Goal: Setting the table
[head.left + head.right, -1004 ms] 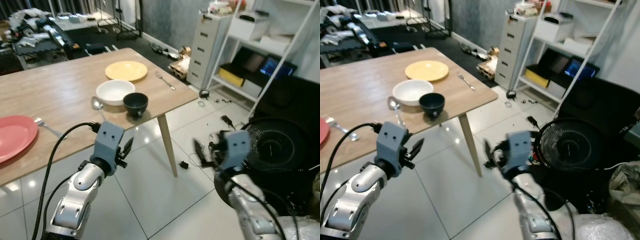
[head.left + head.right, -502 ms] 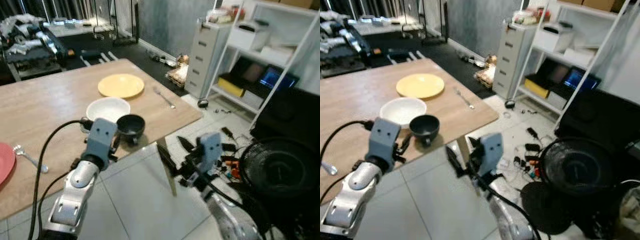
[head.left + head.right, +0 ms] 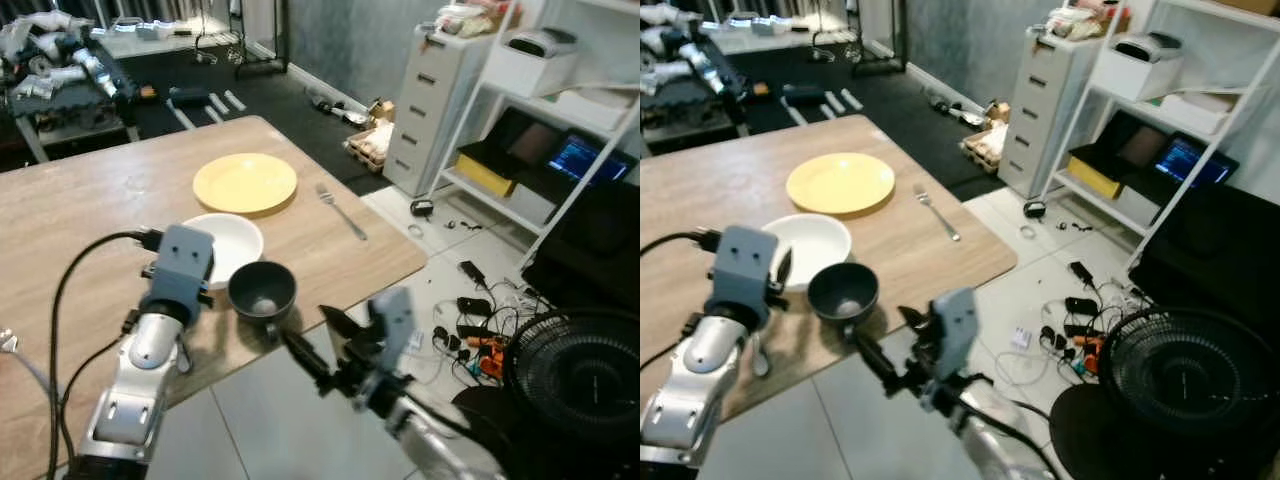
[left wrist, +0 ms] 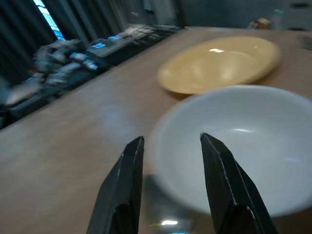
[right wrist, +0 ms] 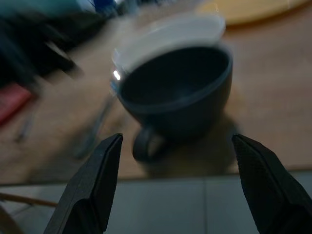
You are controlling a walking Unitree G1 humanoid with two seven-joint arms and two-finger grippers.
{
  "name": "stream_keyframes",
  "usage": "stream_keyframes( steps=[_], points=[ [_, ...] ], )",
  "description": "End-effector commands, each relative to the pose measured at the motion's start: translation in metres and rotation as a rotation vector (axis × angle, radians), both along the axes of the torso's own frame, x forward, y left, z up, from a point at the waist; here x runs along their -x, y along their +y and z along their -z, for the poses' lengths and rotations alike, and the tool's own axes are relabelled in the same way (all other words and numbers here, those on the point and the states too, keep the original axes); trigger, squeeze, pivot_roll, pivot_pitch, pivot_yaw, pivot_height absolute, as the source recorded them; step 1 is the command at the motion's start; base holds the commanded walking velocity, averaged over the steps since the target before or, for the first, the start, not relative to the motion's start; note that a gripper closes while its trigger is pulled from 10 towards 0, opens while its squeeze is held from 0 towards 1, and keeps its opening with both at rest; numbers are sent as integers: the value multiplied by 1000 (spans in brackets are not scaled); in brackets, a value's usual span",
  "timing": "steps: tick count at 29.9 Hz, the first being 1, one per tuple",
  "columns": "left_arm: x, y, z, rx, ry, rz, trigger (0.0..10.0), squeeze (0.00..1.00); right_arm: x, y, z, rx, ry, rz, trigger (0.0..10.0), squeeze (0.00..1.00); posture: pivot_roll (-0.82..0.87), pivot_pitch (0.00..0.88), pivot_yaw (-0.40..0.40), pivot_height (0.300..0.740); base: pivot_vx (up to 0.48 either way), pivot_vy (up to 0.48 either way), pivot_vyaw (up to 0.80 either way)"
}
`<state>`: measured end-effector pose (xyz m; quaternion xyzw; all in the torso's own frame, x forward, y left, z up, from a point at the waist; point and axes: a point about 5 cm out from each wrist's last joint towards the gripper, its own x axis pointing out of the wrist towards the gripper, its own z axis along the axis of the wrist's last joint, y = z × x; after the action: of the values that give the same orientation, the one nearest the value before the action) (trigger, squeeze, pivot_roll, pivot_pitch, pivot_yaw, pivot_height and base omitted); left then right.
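As we look down from the head, we list the following.

Table: a wooden table [image 3: 90, 200] takes up the robot's left; its near corner ends over pale floor tiles.
Dark cup: a dark cup [image 3: 262, 291] with a handle stands upright near the table's front edge, just beside the white bowl; in the right wrist view it sits between the two fingers but apart from both.
White bowl: a white bowl [image 3: 235, 238] stands behind the cup, between it and the yellow plate.
Yellow plate: a yellow plate [image 3: 245, 183] lies flat farther back, apart from the bowl.
Fork: a fork [image 3: 341, 211] lies to the right of the plate, near the table's right edge.
Left gripper: we see the left gripper [image 4: 170, 152] over the table at the bowl's rim, fingers apart, holding nothing.
Right gripper: we see the right gripper [image 5: 176, 146] low off the table's front edge, pointed at the cup, fingers spread wide, holding nothing.
Surroundings: a black fan [image 3: 575, 375] stands on the floor at right, loose cables [image 3: 470, 320] beside it, with a grey drawer unit [image 3: 432, 100] and a white shelf [image 3: 560, 120] behind.
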<state>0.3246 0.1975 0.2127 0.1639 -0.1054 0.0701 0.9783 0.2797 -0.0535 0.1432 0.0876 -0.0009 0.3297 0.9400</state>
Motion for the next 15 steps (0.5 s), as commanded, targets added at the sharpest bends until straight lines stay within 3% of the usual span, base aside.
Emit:
stream_keyframes(
  steps=[1,10,15],
  points=[
    [0,11,-2,20,11,5,10000,0,-2,2,6,32,19,50,10000,0,124,109,71,740,0,0,0],
    [1,23,-10,6,6,31,10000,0,-1,14,9,77,24,103,10000,0,137,106,69,740,0,0,0],
    [3,21,-7,1,20,47,10000,0,-3,22,8,70,28,121,10000,0,144,97,69,740,0,0,0]
  ],
)
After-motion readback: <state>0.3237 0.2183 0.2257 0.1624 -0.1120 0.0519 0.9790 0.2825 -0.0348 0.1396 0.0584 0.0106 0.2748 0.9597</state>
